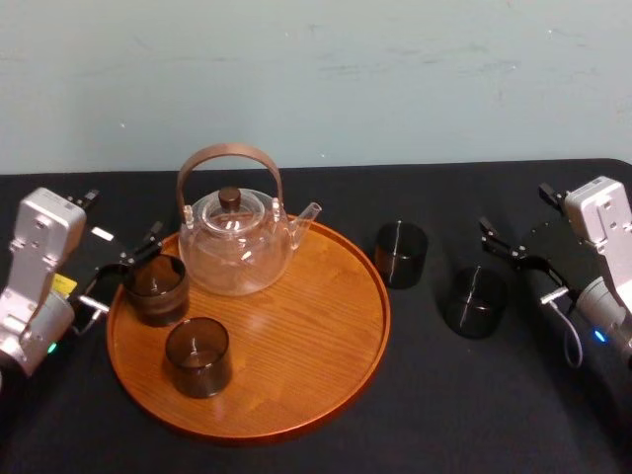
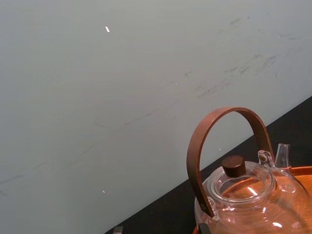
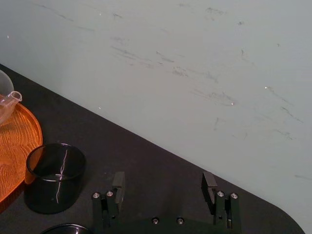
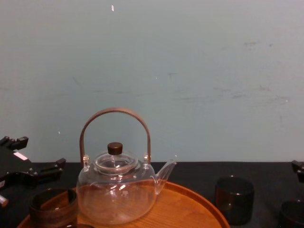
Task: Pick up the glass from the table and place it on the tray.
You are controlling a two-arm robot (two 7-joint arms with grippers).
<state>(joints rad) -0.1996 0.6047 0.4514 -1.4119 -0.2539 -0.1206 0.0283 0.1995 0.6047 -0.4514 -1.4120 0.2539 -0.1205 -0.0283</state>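
The black worktop (image 1: 444,415) is carrying the round wooden tray (image 1: 296,336). The clear teapot (image 1: 237,247) and two brown glasses (image 1: 197,355) are sitting on the tray. Two dark glasses are standing on the worktop to the right of the tray: the nearer glass (image 1: 400,254) just beside its rim, the outer glass (image 1: 474,301) farther right. The right claw (image 1: 515,265), fingers apart, is hanging just beside the outer glass. The left claw (image 1: 123,267), fingers spread, is hanging at the tray's left edge by one brown glass.
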